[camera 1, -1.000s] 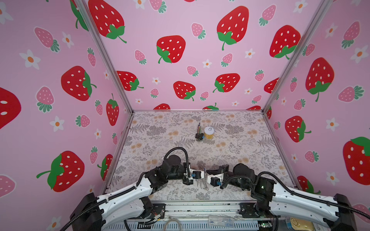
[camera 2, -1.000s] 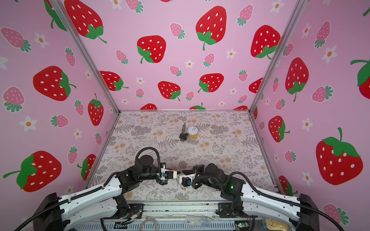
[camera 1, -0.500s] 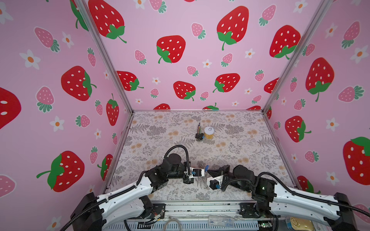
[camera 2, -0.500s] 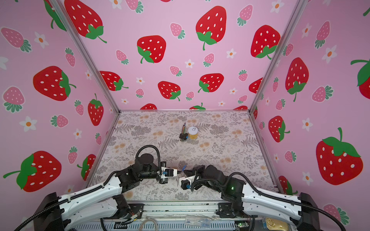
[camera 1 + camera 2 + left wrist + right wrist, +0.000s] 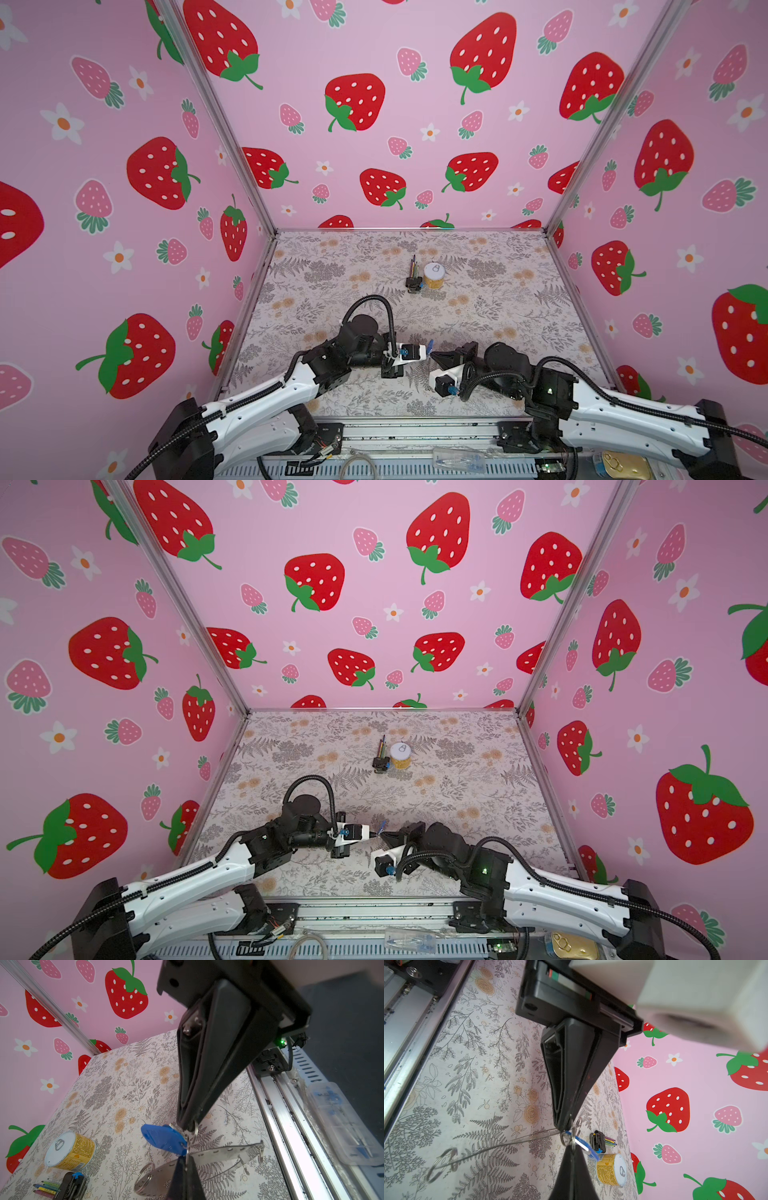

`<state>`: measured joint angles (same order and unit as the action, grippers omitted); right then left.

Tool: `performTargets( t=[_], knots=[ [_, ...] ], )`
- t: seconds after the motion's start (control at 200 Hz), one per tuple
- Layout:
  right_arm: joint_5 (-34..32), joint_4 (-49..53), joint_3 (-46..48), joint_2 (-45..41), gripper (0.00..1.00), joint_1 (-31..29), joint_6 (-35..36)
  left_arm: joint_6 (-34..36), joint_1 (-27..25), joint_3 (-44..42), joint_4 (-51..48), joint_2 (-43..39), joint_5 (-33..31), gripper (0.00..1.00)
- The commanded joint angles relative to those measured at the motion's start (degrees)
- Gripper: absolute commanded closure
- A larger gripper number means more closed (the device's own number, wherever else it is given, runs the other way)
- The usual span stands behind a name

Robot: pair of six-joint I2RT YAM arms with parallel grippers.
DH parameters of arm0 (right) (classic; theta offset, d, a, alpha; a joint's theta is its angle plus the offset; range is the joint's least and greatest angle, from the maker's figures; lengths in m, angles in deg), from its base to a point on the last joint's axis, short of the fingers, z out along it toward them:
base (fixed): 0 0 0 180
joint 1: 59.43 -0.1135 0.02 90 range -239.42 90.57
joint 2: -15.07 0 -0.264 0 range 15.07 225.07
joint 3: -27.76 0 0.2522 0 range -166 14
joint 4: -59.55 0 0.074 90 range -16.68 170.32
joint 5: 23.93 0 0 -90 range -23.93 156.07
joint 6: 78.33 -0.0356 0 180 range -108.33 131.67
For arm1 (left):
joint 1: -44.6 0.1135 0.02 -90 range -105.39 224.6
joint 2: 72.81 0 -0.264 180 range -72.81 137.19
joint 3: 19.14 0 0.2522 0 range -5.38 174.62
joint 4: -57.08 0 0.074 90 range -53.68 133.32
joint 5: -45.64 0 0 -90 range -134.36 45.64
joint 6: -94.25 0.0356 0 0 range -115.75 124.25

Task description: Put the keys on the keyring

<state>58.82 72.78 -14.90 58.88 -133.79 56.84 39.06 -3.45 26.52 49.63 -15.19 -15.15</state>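
Note:
Both grippers meet tip to tip above the front of the table. My left gripper (image 5: 186,1158) (image 5: 428,354) is shut on the keyring (image 5: 228,1150), a flat grey metal hoop with holes and small split rings (image 5: 145,1169). In the right wrist view the keyring (image 5: 500,1144) is a thin line ending at the left gripper (image 5: 564,1129). My right gripper (image 5: 572,1147) (image 5: 188,1127) is shut on a small split ring (image 5: 195,1126), seen edge-on between its tips. The blue keys tag (image 5: 162,1138) (image 5: 584,1147) (image 5: 430,344) hangs between the two tips. Which ring carries it I cannot tell.
A yellow can (image 5: 434,275) with a white lid and a black clip with coloured sticks (image 5: 412,278) stand mid-table, far beyond the grippers. A metal rail (image 5: 415,432) runs along the front edge, with a clear plastic case (image 5: 342,1122) on it. Pink walls close three sides.
Both grippers have shifted slightly, their tips staying close together. The blue tag, hidden a second ago, now sticks up between them.

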Motion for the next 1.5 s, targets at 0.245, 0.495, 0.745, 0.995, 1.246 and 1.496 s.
performTargets(
  t=[0.245, 0.495, 0.745, 0.995, 1.246, 1.496],
  knots=[
    [-0.81, 6.16, -2.95, 0.66, 1.0, -0.95, 2.7, -1.45, 1.21, 3.04, 2.06, -1.19, 1.46, 1.0],
    [-1.63, 6.93, -3.88, 2.04, 1.0, -1.04, 2.26, -1.39, 1.45, 2.84, 2.62, -1.57, 3.7, 1.0],
    [-1.63, 7.61, -4.19, 2.36, 1.0, -1.04, 2.74, -1.66, 1.47, 2.73, 2.94, -2.07, 4.01, 1.0],
    [-3.65, 8.77, -3.84, 3.03, 1.0, -1.13, 2.38, -2.36, 1.48, 2.47, 3.77, -2.43, 4.63, 1.0],
    [-8.57, 8.07, -2.21, 3.5, 1.0, -1.13, 2.21, -3.77, 2.17, 2.3, 4.94, -2.76, 6.09, 1.0],
    [-10.6, 6.27, -2.2, 4.33, 0.89, -1.13, 0.4, -6.68, 3.79, 2.47, 7.31, -1.45, 8.22, 1.0]
  ],
)
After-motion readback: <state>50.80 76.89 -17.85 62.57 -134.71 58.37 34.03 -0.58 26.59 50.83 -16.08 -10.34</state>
